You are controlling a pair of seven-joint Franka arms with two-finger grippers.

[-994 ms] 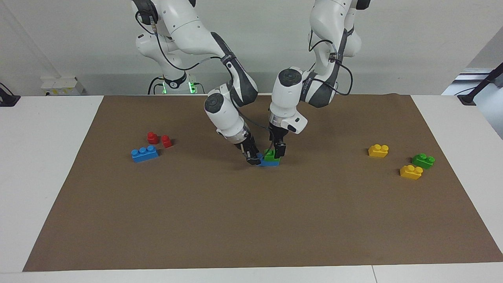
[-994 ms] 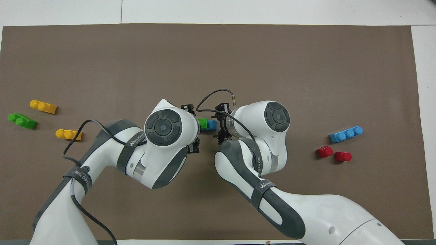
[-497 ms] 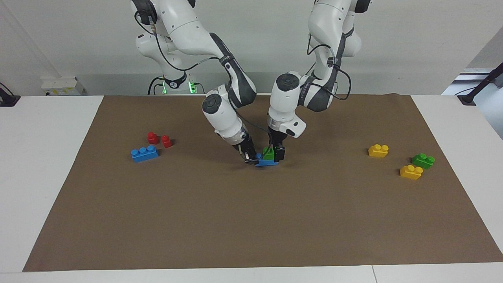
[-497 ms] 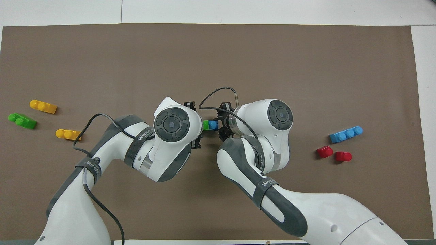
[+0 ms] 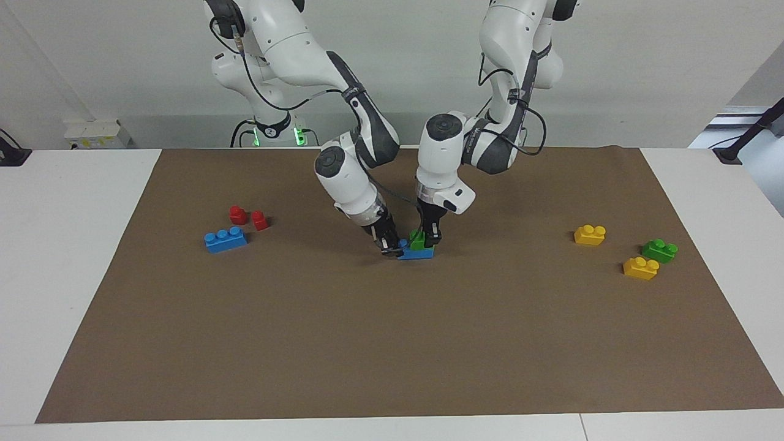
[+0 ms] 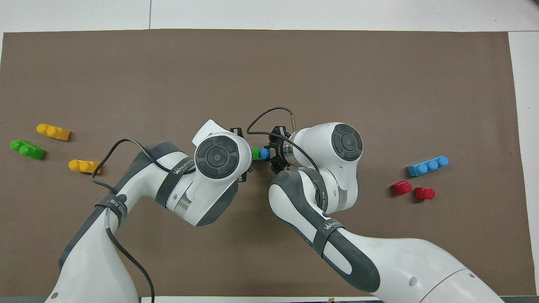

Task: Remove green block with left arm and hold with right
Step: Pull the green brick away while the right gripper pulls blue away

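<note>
Brown matting (image 5: 392, 343) covers most of the white counter (image 5: 67, 257), with a pale wall at the robots' end. Reading the facing view from its left edge: toward the right arm's end of the counter lie two small red blocks (image 5: 247, 217) side by side, and just beside them, farther from the robots, a blue three-stud brick (image 5: 225, 239). At the middle of the matting the two arms come down close together. The right gripper (image 5: 392, 246) reaches in at a slant and is closed on the end of a blue base brick (image 5: 415, 253) that rests on the matting, its fingers clamped on the end stud. Stacked on that base brick is the green block (image 5: 419, 240), and the left gripper (image 5: 429, 240) stands nearly upright over it with its fingers clamped on the green block's sides. In the overhead view only a sliver of the green block (image 6: 254, 153) and of the blue base brick (image 6: 263, 153) shows between the two wrists. Toward the left arm's end of the counter lie a yellow brick (image 5: 590, 234), then a second yellow brick (image 5: 640, 267) farther from the robots, and a second green brick (image 5: 659, 250) between them, near the matting's edge.
</note>
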